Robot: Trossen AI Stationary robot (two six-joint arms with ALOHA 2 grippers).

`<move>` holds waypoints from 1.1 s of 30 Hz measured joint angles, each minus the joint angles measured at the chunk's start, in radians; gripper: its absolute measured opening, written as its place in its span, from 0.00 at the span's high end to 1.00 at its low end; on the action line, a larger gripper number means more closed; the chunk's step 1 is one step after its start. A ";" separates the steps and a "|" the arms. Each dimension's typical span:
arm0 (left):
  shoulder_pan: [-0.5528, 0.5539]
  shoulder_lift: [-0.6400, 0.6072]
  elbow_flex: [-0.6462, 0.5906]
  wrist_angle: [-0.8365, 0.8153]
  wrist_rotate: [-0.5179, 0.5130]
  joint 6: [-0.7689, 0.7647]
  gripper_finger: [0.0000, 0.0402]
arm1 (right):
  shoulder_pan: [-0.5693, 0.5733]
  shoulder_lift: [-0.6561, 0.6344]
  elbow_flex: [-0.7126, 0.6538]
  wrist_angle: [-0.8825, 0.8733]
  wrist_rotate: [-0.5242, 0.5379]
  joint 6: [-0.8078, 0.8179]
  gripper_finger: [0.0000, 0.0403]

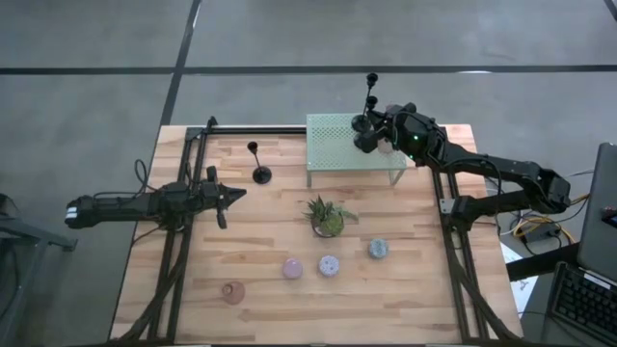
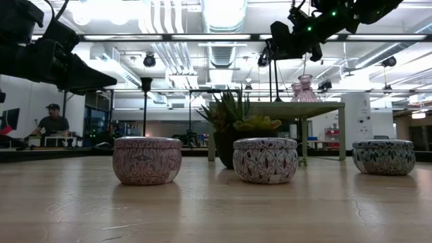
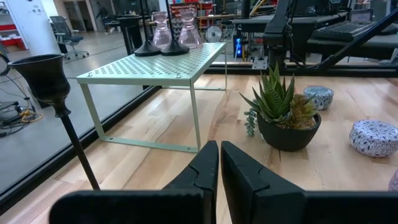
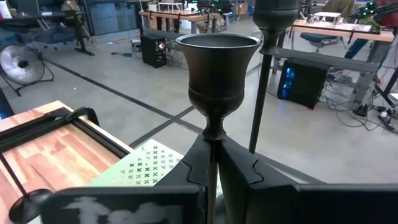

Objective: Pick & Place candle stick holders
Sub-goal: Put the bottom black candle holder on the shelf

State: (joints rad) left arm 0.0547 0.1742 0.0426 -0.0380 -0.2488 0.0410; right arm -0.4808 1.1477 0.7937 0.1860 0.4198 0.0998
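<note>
My right gripper point(image 4: 213, 163) is over the far right corner of the mesh rack point(image 1: 333, 145), clenched on the stem of a black candlestick point(image 4: 217, 78) just under its cup so it stays upright while I set it on the rack top. A second candlestick point(image 1: 370, 96) is already there; a third point(image 1: 258, 164) waits on the table point(image 1: 260, 260). My left gripper point(image 3: 220, 163) hovers nearby, fingers closed, empty. Small round holders point(image 2: 147, 160) sit along the front.
</note>
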 joint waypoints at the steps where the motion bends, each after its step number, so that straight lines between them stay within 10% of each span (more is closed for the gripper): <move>1: 0.000 0.000 0.000 0.000 0.000 0.000 0.94 | 0.000 0.000 0.000 0.000 0.000 0.002 0.97; 12: 0.000 0.000 0.000 0.000 0.000 0.000 0.94 | 0.000 -0.001 0.001 -0.012 0.002 0.029 0.94; 33: 0.000 0.000 0.000 0.000 0.000 0.000 0.94 | 0.075 -0.105 0.001 -0.061 -0.009 0.034 0.53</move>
State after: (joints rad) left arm 0.0544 0.1745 0.0428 -0.0380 -0.2485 0.0410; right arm -0.4059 1.0425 0.7948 0.1252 0.4104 0.1341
